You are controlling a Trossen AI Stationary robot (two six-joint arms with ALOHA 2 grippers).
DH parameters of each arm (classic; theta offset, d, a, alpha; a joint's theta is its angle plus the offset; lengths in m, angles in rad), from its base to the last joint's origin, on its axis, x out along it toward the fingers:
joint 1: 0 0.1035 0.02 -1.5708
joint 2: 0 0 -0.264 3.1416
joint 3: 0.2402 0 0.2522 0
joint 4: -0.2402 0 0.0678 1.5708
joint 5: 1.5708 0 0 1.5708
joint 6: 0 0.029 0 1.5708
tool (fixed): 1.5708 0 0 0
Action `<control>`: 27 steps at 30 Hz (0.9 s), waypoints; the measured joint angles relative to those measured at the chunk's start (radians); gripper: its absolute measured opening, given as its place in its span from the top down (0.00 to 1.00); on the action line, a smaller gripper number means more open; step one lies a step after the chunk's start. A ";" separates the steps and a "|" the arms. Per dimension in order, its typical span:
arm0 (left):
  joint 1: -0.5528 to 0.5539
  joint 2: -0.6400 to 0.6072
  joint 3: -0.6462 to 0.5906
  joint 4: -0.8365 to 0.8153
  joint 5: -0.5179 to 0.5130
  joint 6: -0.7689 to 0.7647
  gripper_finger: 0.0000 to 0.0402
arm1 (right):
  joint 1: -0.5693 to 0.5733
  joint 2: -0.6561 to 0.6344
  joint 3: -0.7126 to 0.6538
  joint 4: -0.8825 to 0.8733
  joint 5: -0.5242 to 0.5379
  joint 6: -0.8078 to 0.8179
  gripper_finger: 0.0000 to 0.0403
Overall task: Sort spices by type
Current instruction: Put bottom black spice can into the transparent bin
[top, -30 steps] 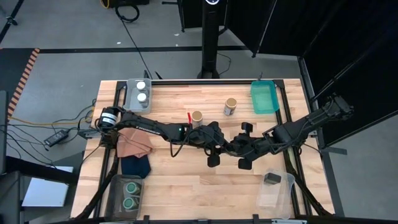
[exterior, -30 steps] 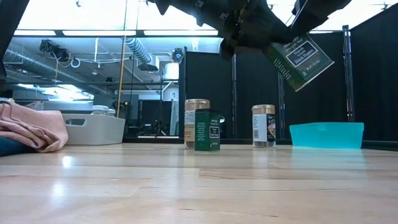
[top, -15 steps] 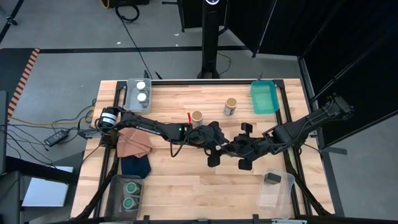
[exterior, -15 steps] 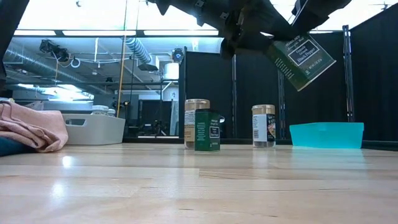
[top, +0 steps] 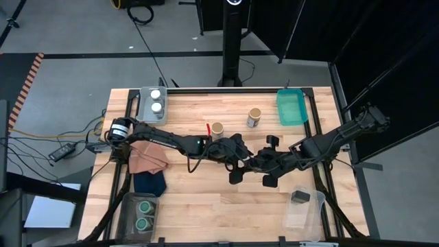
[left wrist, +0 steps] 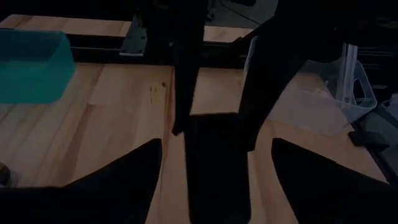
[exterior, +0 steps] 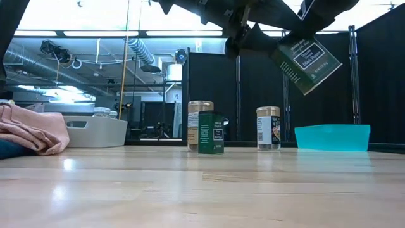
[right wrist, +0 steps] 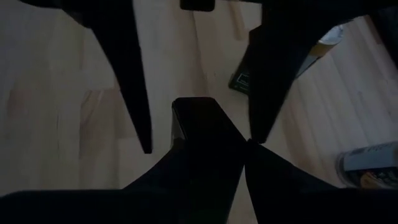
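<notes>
A black rectangular tin [exterior: 308,57] with a green label hangs tilted high above the table's middle, with my right gripper [right wrist: 211,149] shut on it. My left gripper [left wrist: 216,142] faces it, open; its fingers stand on either side of the tin's near end without touching. A second tin [exterior: 211,133] stands upright before a tan-lidded jar [exterior: 200,123]. Another tan-lidded jar [exterior: 268,128] stands farther right. A third tin [top: 300,197] lies in the clear bin [top: 305,213]. My right gripper pinches the tin between its two fingers [left wrist: 183,93], on the two sides of the end [left wrist: 214,121] that points away from my left gripper. It comes slanting down from the table's right. The tin is lifted clear of the table and tilted.
A grey bin [top: 145,92] with white-lidded jars stands at the far left, and a bin [top: 127,206] with green-lidded jars at the near left. A teal tray [top: 291,108] is at the far right. Brown [top: 147,158] and navy [top: 149,182] cloths lie at the left.
My left gripper has opened and let go of the tin, staying where it was. The tin has stayed aloft and tilted in my right gripper.
</notes>
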 joint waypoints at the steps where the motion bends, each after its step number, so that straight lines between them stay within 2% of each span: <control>1: 0.000 0.000 0.000 -0.002 0.004 0.000 0.23 | 0.005 0.000 0.000 -0.005 0.011 0.005 0.68; 5: 0.000 0.000 0.000 -0.004 0.010 0.000 0.23 | 0.042 0.000 0.000 -0.066 0.091 0.072 0.68; 12: 0.000 0.000 -0.001 -0.010 0.026 0.000 0.23 | 0.151 -0.033 0.000 -0.221 0.182 0.285 0.68; 22: 0.002 0.000 -0.002 -0.056 0.027 -0.002 0.23 | 0.403 -0.100 0.000 -0.427 0.355 0.793 0.68; 27: 0.002 0.000 -0.002 -0.064 0.027 -0.003 0.23 | 0.537 -0.080 0.000 -0.502 0.387 1.042 0.68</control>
